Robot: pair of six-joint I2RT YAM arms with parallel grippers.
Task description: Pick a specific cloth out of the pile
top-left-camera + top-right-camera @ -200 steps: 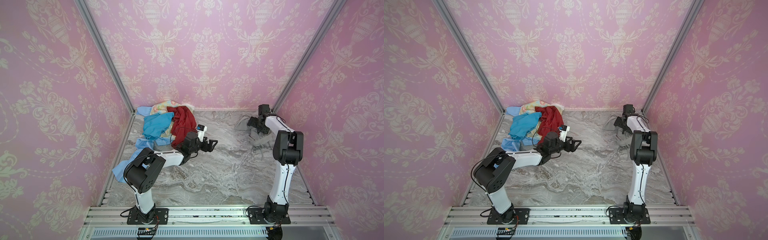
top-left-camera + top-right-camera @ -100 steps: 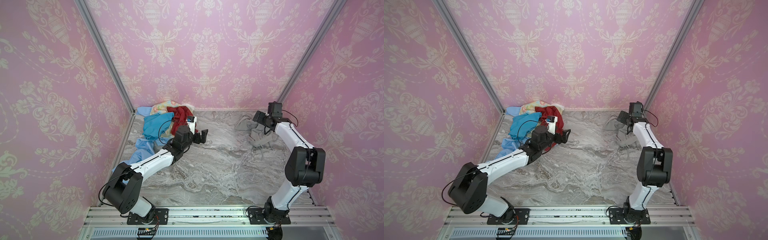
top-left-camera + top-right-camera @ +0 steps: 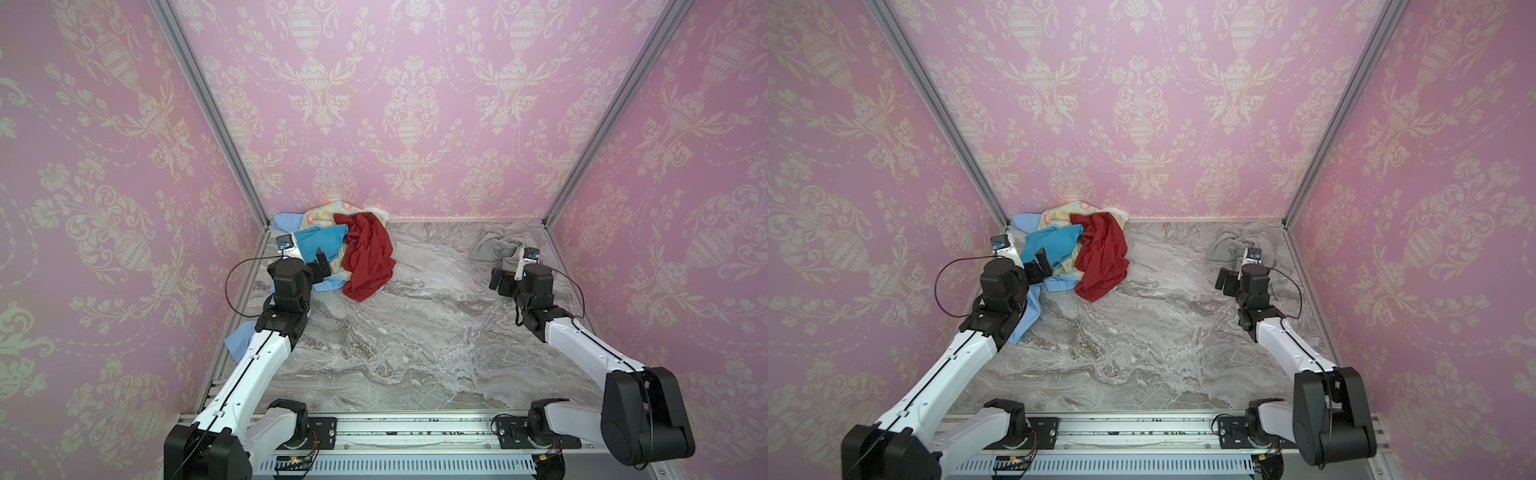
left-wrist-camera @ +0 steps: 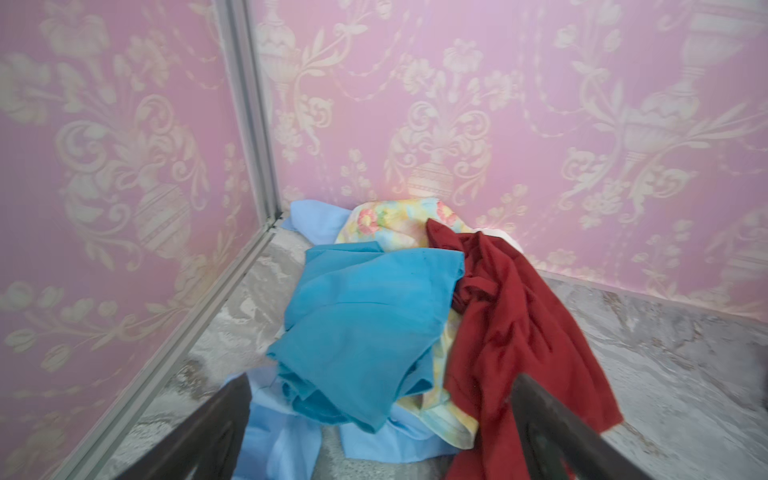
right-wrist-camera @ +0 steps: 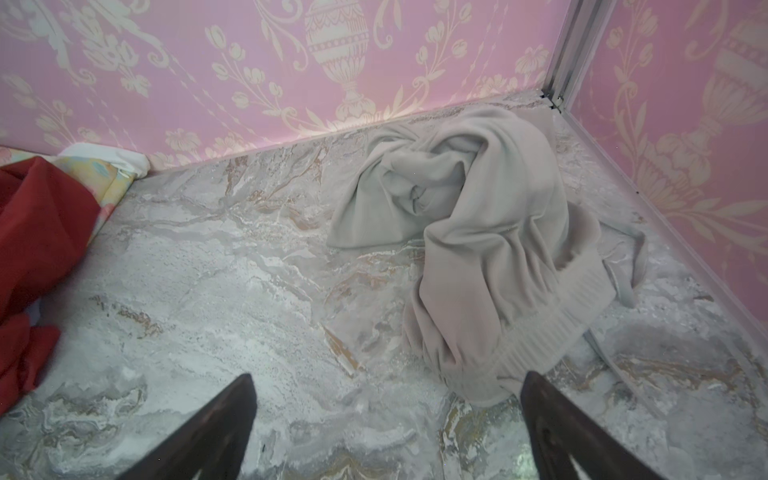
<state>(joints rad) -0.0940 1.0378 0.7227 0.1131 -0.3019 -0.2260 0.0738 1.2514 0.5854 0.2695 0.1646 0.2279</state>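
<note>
Cloths first. In both top views we see the pile, a heap of mixed fabrics bunched into the far left corner of the grey marble-look tabletop. A dark red cloth is draped over its right side, with a bright turquoise cloth next to it. A pastel floral cloth sits at the back, and a pale blue cloth lies underneath, trailing toward the front along the left wall. The plain light grey cloth lies crumpled on its own in the far right corner, well apart from the pile. The left gripper hangs at the near edge of the pile, over the turquoise and pale blue fabric. The right gripper sits just in front of the grey cloth.

Left wrist view: we're looking at the pile between two dark fingers spread wide, gripping nothing. Turquoise is in the middle, red off to one side, and the floral peeks out behind, all against the pink patterned wall.

Right wrist view: same deal, fingers wide apart, nothing pinched. The grey cloth fills the space ahead of them, twisted at its far end with a ribbed hem nearest the camera. One fingertip lines up with that hem, but we can't tell if it actually touches. A bit of the red and floral fabric shows at the edge.
</note>
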